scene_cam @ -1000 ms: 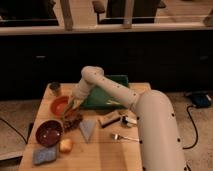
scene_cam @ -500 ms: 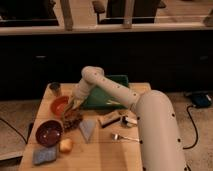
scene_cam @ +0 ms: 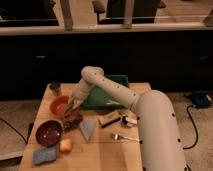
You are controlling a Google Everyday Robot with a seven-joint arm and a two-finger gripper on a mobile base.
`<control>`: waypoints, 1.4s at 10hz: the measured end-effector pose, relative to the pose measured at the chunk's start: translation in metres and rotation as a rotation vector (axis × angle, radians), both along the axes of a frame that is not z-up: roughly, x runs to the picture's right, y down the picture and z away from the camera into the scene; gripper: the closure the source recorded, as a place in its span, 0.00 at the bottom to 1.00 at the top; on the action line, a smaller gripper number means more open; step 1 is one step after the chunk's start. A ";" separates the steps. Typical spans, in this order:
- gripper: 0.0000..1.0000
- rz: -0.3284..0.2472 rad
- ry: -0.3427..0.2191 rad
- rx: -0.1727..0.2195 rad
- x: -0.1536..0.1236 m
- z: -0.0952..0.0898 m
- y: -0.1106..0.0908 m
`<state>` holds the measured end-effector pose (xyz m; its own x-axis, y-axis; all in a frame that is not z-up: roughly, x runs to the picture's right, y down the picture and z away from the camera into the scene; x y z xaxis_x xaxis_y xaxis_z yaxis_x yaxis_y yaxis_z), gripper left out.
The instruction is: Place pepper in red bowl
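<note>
The red bowl, bright orange-red and shallow, sits at the left of the wooden table. My gripper is at the end of the white arm, low at the bowl's right rim. I cannot make out the pepper; it may be hidden by the gripper. A darker maroon bowl stands in front of the red one.
A green tray lies behind the arm. A brown clump, a grey-blue wedge, a pale yellow lump and a blue-grey sponge lie near the bowls. A small can, a brown bar and a fork are also there.
</note>
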<state>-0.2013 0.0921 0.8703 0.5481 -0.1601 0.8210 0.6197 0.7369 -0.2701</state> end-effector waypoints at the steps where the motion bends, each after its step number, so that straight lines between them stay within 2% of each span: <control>1: 1.00 -0.007 0.003 0.001 -0.001 -0.001 -0.001; 14: 0.99 -0.091 0.016 0.032 -0.020 -0.023 -0.016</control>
<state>-0.2213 0.0762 0.8473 0.5430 -0.2355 0.8060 0.6801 0.6864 -0.2576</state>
